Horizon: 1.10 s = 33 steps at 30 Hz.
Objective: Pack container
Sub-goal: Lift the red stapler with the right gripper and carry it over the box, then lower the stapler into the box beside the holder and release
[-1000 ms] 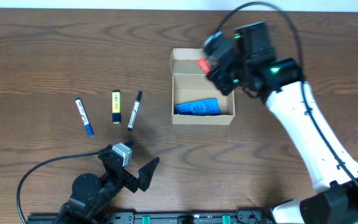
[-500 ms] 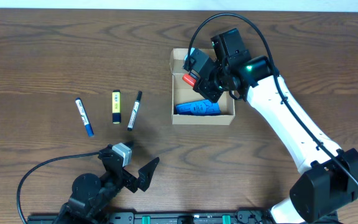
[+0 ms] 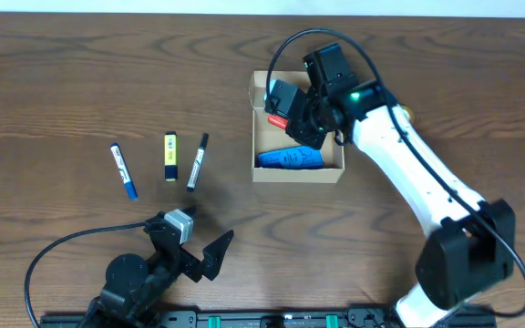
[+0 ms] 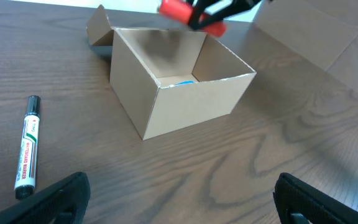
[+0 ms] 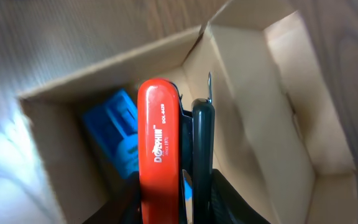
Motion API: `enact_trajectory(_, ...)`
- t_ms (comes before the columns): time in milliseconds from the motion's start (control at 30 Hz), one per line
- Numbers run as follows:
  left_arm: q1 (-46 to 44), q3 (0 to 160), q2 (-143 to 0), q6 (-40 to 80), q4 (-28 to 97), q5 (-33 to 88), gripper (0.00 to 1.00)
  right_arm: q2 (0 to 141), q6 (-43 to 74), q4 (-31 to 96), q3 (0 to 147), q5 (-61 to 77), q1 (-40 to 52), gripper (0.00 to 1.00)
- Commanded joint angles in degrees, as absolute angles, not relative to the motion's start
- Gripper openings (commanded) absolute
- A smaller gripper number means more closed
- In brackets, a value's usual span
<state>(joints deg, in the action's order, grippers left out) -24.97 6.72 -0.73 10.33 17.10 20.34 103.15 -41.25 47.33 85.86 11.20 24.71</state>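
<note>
Overhead: right hand (image 3: 292,107) clamped on a red-and-black stapler (image 3: 282,100), hovering above the open container (image 3: 297,175), over its rear-left part near the folded-back lid. Container upright on the worktop (image 3: 62,73), right of centre, with a blue item (image 3: 290,158) lying flat inside along the front wall. Left hand (image 3: 192,242) low by the near edge, spread wide, holding nothing. Blue marker (image 3: 123,170), yellow highlighter (image 3: 169,156) and black marker (image 3: 197,161) well apart from the box, off to the left.

Likely trouble from here:

- Could clip the rear or left wall if lowered off-centre. Light cardboard, nothing bracing it, so probably a shove or a tilt.
- Might tip on release from this height and land across the blue item, ending proud of the rim and hindering the lid later.
- Seen from the right wrist, held lengthwise and roughly level beside an inner corner. Little spare room there, so a risk of a finger catching a flap on the way out.
- Best lowered nearer the middle and let go close to the floor of the box.
</note>
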Motion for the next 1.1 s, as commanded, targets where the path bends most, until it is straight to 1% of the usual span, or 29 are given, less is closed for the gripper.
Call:
enact_trajectory(0, -25.3, 5.4, -0.3, 10.3, 17.2, 19.7, 0.95, 106.5, -47.5, 46.7, 86.5, 8.8, 24.7, 0.01)
enact_trajectory(200, -25.3, 5.4, -0.3, 10.3, 17.2, 19.7, 0.95, 110.9, -49.1, 45.2, 86.5, 7.9, 24.8, 0.01)
enact_trajectory(633, -25.3, 5.4, -0.3, 10.3, 17.2, 19.7, 0.95, 114.7, -57.3, 41.1, 86.5, 9.9, 26.1, 0.01)
enact_trajectory(1067, -25.3, 5.4, -0.3, 10.3, 17.2, 19.7, 0.95, 116.4, -59.4, 39.5, 86.5, 12.3, 27.1, 0.02)
